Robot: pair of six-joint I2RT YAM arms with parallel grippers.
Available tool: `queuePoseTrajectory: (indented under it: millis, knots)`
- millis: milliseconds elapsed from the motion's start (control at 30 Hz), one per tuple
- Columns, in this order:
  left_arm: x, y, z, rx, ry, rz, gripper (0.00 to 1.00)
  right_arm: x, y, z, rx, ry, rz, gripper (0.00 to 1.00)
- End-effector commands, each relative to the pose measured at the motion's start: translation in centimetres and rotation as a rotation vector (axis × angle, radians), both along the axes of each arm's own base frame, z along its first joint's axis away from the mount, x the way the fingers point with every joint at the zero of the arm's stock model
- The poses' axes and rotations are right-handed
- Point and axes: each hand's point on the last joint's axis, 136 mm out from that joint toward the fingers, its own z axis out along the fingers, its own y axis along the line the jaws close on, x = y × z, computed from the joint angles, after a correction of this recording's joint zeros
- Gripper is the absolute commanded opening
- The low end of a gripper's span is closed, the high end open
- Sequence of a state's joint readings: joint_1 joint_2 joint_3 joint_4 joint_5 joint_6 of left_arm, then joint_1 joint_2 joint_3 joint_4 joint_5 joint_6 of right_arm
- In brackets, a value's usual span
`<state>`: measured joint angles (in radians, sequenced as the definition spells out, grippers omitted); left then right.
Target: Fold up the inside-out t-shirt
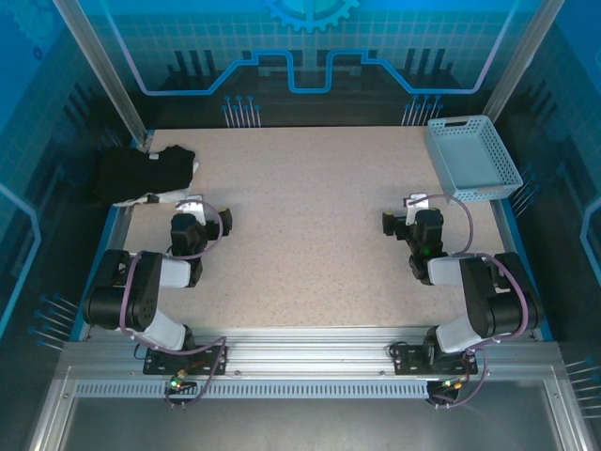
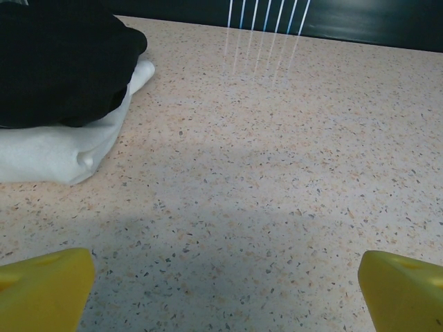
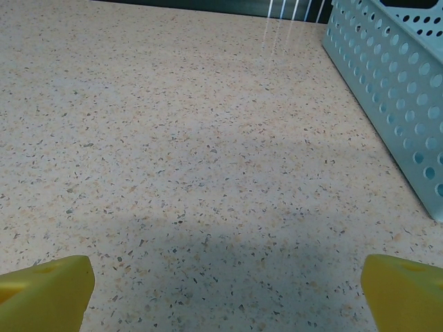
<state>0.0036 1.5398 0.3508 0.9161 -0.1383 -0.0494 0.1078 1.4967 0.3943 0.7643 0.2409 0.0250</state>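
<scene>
The inside-out t-shirt (image 1: 141, 172) lies as a bunched black heap at the table's far left corner, partly over the edge. In the left wrist view the black t-shirt (image 2: 59, 59) rests on top of a folded white garment (image 2: 62, 149). My left gripper (image 1: 203, 209) sits just in front of that pile, open, its yellow fingertips (image 2: 45, 290) wide apart over bare table. My right gripper (image 1: 402, 218) is open too, over the right half of the table, with nothing between its yellow fingertips (image 3: 405, 290).
A pale blue perforated basket (image 1: 470, 158) stands at the far right corner, and its wall (image 3: 394, 76) is close to the right gripper. The speckled tabletop (image 1: 310, 235) spreads between the two arms. A metal rail runs along the near edge.
</scene>
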Motion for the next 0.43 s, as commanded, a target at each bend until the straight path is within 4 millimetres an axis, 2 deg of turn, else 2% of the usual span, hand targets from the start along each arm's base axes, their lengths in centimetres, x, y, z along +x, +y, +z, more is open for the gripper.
queuePoseTrajectory:
  millis: [0,400]
  knots:
    - [0.56,0.1,0.85,0.021,-0.027,0.006,0.99,0.79,-0.37,1.14,0.01,-0.041,-0.006,1.0]
    - [0.63,-0.04,0.82,0.029,-0.023,0.001,0.99,0.81,-0.31,1.17,0.01,-0.042,-0.005,1.0]
